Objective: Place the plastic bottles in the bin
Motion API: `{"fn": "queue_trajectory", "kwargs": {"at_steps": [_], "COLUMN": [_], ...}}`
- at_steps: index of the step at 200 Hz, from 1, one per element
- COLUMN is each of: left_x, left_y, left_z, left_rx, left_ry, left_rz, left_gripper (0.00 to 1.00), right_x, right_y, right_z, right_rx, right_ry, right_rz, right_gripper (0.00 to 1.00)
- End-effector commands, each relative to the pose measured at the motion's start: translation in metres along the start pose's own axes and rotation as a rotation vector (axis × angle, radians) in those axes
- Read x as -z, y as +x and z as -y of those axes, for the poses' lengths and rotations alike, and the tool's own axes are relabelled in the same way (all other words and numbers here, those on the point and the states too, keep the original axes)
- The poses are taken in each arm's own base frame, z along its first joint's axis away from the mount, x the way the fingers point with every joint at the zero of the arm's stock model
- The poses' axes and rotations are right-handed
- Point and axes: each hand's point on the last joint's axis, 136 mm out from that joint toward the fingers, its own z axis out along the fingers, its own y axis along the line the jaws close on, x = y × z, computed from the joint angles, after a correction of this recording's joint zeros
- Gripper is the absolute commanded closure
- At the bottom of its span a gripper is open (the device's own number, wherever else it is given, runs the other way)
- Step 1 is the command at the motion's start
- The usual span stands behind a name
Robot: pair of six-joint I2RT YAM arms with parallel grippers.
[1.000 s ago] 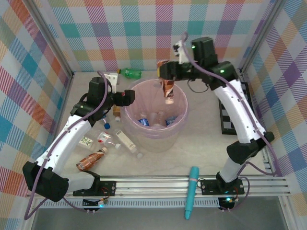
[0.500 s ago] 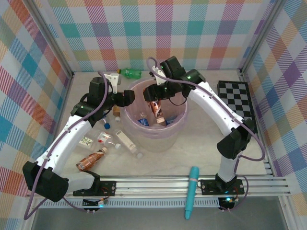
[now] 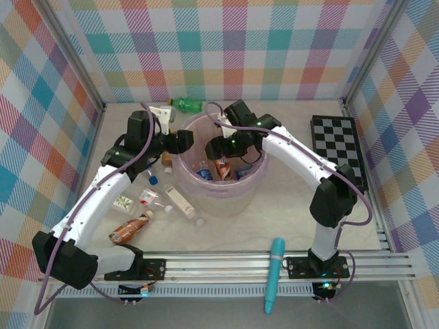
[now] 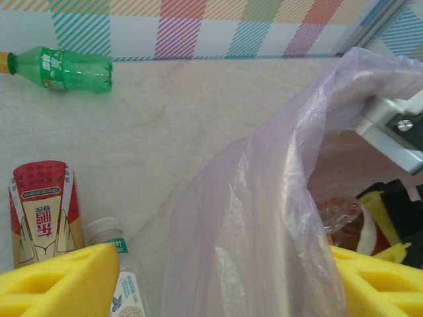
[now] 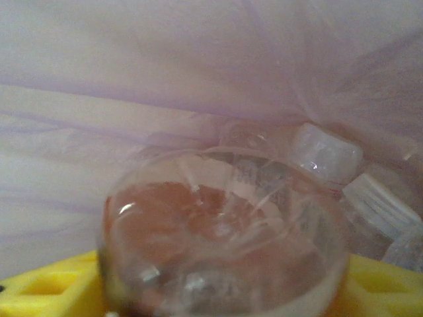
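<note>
**Release step of one deposit.** The right gripper (image 3: 223, 148) reaches down inside the bin (image 3: 206, 200) with a brown bottle (image 5: 225, 244) between its pads (image 5: 39, 287). The pads flank the bottle, whose rounded end faces the wrist camera. Whether they press on it cannot be told. The bottle is below the rim, just above the capped bottles (image 5: 324, 155) lying at the bottom.

**Next move (judged).** The jaws should part fully so the bottle drops. The gripper should then rise straight up, clear of the bag (image 4: 264, 218) that lines the bin.

**Left gripper.** The left gripper (image 3: 181, 142) sits at the bin's left rim. Its fingers (image 4: 59, 277) stand apart on either side of a fold of the bag, with a gap beside the film, so it clamps nothing.

**Work remaining.** Several bottles lie on the table (image 3: 288, 205) left of the bin, among them a white bottle (image 3: 180, 202). A green bottle (image 4: 73, 69) lies near the back wall.

**Appearance of the brown bottle.** It is copper-tinted see-through plastic, glossy, with bright glints across the rounded end. It looks light and probably empty, so it should fall freely once let go.
</note>
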Motion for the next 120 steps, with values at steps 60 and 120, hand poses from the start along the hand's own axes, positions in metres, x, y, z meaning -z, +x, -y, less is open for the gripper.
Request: {"fn": "queue_trajectory", "kwargs": {"at_steps": [60, 120], "left_x": [0.000, 0.000], "left_y": [0.015, 0.015], "left_z": [-0.001, -0.003], "left_rx": [0.007, 0.016], "left_ry": [0.007, -0.008], "left_rz": [-0.046, -0.048], "left_gripper": [0.30, 0.30], "right_x": [0.006, 0.100], "right_y": [-0.010, -0.024], "right_z": [-0.004, -0.053], "right_rx": [0.030, 0.117], "right_ry": [0.019, -0.079], "right_rz": [0.048, 0.188], "right_gripper": [0.07, 0.02]}}
